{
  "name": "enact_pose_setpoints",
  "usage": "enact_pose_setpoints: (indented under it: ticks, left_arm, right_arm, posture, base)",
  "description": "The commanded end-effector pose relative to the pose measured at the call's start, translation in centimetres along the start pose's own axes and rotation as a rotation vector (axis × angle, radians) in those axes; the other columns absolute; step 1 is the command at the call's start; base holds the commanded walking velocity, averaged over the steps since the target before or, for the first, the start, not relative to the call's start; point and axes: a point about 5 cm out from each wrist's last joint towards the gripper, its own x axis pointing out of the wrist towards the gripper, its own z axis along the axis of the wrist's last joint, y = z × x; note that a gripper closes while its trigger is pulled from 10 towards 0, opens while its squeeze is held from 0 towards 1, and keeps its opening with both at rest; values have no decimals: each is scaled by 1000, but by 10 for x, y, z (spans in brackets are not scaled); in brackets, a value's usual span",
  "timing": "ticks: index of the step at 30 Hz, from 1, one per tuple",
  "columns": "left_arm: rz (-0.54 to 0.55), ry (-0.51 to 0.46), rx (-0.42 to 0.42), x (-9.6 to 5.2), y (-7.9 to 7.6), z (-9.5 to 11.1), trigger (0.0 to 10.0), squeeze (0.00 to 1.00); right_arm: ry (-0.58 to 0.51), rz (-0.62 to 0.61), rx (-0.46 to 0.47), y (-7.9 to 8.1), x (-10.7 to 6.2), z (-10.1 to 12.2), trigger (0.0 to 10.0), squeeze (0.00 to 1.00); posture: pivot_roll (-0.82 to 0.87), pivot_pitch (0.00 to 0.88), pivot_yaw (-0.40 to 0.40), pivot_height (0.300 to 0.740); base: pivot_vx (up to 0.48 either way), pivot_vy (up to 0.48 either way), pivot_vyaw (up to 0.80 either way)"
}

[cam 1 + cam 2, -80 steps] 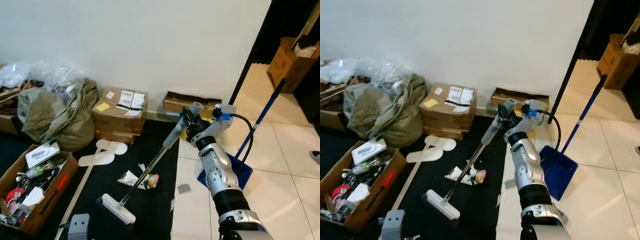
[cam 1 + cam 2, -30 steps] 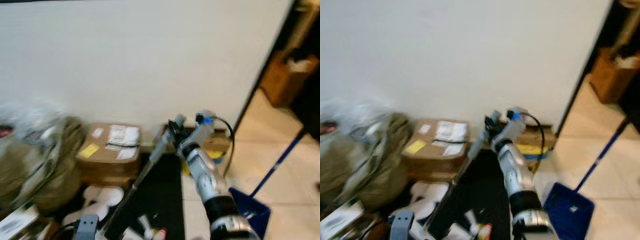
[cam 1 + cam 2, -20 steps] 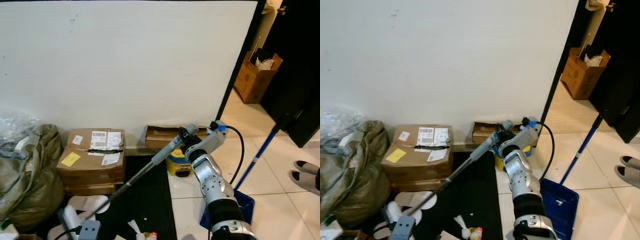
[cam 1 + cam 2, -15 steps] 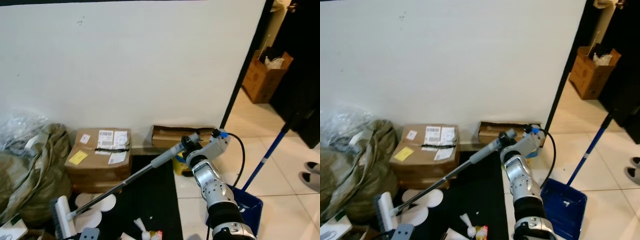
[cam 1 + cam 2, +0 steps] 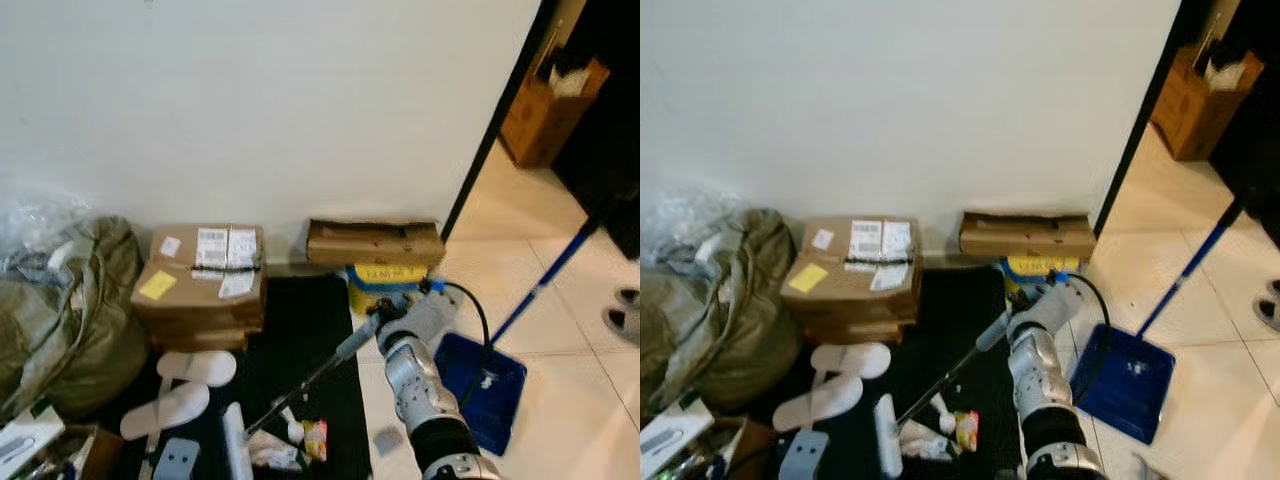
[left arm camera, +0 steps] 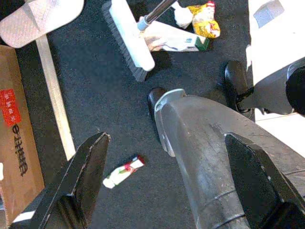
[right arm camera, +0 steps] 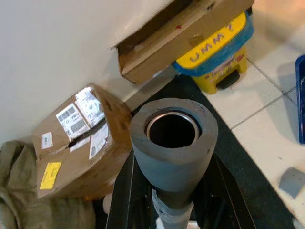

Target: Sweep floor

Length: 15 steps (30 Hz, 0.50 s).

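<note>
Broom [image 5: 300,395] handle is clamped in the right end effector [image 7: 172,188]; its head below could scatter the wrappers [image 6: 188,28] sideways.

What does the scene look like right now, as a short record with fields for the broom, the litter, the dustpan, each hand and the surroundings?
broom: white brush head down on the black mat, handle slanting up toward the right hand
litter: wrappers on the mat beside the brush head
dustpan: blue dustpan on the tiles to the robot's right
right hand: right hand shut on the broom's grey grip
left hand: left hand open, high over the mat, holding nothing
surroundings: cardboard boxes by the wall, white slippers, yellow bin
</note>
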Motion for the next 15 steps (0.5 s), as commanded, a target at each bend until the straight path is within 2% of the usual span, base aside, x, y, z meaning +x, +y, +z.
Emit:
enact_pose_setpoints:
  ticks: [1, 4, 8, 11, 15]
  left_arm:
    - [5, 30, 19, -5, 6, -10, 10000, 0]
    - [-19, -22, 76, -2, 9, 6, 10000, 0]
    - [-29, -33, 105, -1, 8, 9, 10000, 0]
    - [-24, -76, 180, 2, 7, 22, 10000, 0]
    - [-17, -91, 195, 3, 7, 27, 10000, 0]
  right_arm:
    - [142, 54, 122, 44, -23, -54, 10000, 0]
    - [95, -8, 33, 33, -26, -55, 10000, 0]
    - [75, -12, 23, 32, -26, -53, 10000, 0]
    - [-47, 42, -139, 30, -25, -38, 10000, 0]
    - [-129, 55, -213, 29, -22, -23, 10000, 0]
  posture:
    - [-18, 256, 0, 740]
    - [-27, 296, -9, 740]
    - [-31, 311, -11, 740]
    - [-40, 318, -11, 740]
    - [-51, 312, -12, 740]
  base:
    - [0, 0, 0]
    - [0, 0, 0]
    - [0, 0, 0]
    - [0, 0, 0]
    - [0, 0, 0]
